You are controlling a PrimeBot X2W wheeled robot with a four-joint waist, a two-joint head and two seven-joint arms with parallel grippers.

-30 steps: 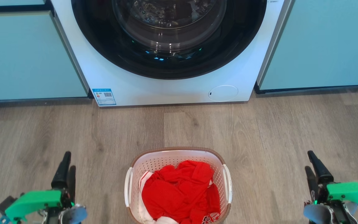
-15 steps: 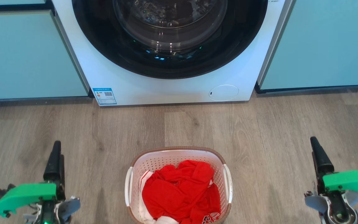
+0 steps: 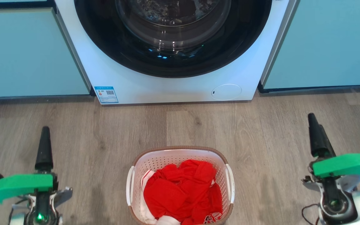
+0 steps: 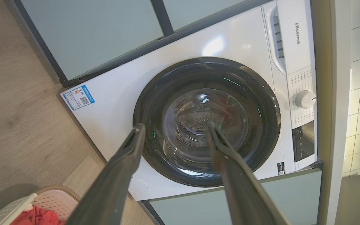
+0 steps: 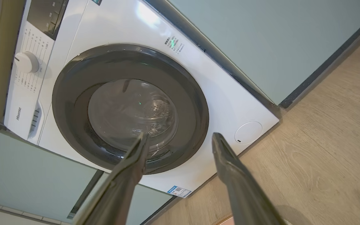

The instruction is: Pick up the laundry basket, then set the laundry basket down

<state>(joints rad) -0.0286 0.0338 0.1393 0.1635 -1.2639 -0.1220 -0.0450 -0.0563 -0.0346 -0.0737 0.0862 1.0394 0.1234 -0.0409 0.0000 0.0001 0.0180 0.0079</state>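
At the far left of the head view, a pale teal cabinet door [image 3: 27, 53] comes down to the wood-grain floor [image 3: 105, 131]. Below it, at the lower left, my left end effector [image 3: 45, 132] points up the picture, its dark fingers lined up edge-on above a green wrist cover [image 3: 17, 186]. Its own wrist view shows the two fingers spread with nothing between them (released, then), aimed at the washer's door. A corner of the laundry basket [image 4: 56, 201] shows at the bottom left of that view.

In the middle of the head view, the laundry basket [image 3: 180, 149] stands upright on the floor between my two end effectors, well apart from both. It has white perforated walls, a brown rim and a white handle on each side. It holds crumpled red clothing [image 3: 181, 190], with some white fabric at the near edge. A bare strip of floor separates it from the white washing machine [image 3: 155, 89] behind. The washer has a round dark-rimmed glass door [image 3: 173, 67], a blue label [image 3: 106, 94] low on the left and a round flap [image 3: 226, 92] low on the right.

At the lower right, my right end effector [image 3: 312, 120] also points up, a little higher in the picture than the left one. Its wrist view shows the fingers parted and empty. Past it stands a second teal cabinet door [image 3: 330, 43].
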